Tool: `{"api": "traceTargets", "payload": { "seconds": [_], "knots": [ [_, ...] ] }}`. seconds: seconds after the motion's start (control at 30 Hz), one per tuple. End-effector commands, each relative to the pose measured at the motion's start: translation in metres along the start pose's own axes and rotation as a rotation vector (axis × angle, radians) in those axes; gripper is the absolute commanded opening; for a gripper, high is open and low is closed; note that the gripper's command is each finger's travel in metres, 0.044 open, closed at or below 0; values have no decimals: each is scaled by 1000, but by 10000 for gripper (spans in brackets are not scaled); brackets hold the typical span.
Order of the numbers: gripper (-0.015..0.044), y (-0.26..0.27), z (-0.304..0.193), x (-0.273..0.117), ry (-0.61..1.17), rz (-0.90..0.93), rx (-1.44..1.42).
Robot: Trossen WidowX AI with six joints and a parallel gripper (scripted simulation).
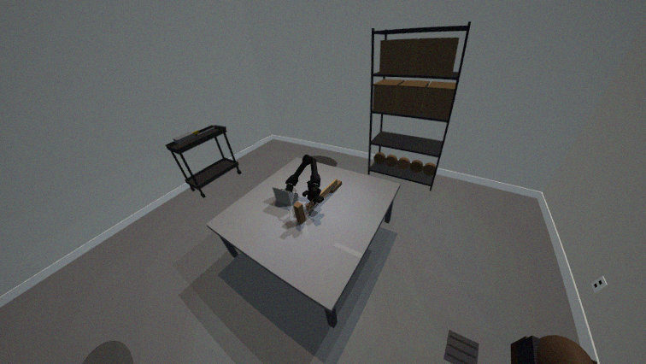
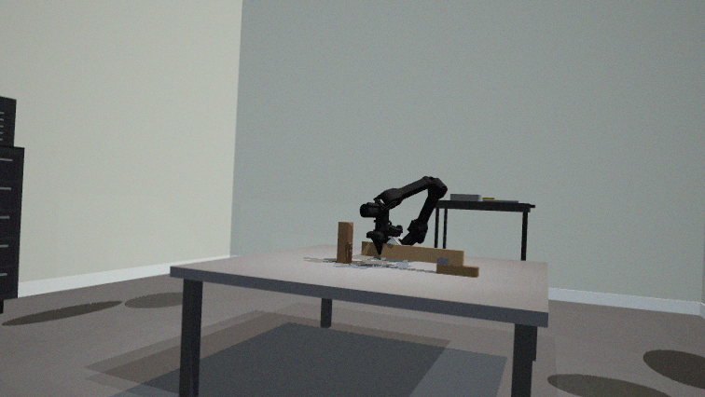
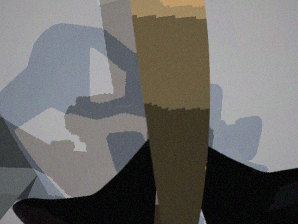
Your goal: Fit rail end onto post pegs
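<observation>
The wooden rail [image 1: 325,192] [image 2: 419,254] [image 3: 172,65] runs from the footboard block [image 2: 461,271] toward the post [image 1: 299,214] [image 2: 343,241]. Its far end sits at the block's grey bracket [image 2: 443,261]. My gripper [image 1: 314,199] [image 2: 380,250] [image 3: 168,141] is shut on the rail close to its near end, with one finger on each side. In the exterior view the near end looks raised off the table and the rail looks about level. A gap shows between rail end and post there. The pegs are too small and dark to make out clearly, and the rail's holes are hidden.
A grey panel [image 1: 284,196] stands on the table [image 1: 271,243] beside the arm, left of the rail in the top view. The arm reaches over the rail from that side. A black cart [image 1: 198,140] and a shelf rack [image 1: 408,142] stand away from the table.
</observation>
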State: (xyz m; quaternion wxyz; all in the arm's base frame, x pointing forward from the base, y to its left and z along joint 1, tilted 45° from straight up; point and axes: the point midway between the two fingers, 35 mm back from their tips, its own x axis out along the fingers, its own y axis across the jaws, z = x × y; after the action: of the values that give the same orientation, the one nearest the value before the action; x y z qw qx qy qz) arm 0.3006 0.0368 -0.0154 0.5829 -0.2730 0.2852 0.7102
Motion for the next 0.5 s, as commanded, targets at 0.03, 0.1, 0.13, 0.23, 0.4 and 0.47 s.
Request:
{"api": "traceTargets", "payload": {
  "seconds": [0.03,0.1,0.13,0.23,0.4,0.47],
  "knots": [
    [0,-1,1,-1,-1,-7,2],
    [0,-1,2,0,-1,-7,2],
    [0,-1,2,0,-1,-7,2],
    [0,-1,2,1,-1,-7,2],
    [0,0,3,1,-1,-7,2],
    [0,0,3,1,-1,-7,2]
  ]
}}
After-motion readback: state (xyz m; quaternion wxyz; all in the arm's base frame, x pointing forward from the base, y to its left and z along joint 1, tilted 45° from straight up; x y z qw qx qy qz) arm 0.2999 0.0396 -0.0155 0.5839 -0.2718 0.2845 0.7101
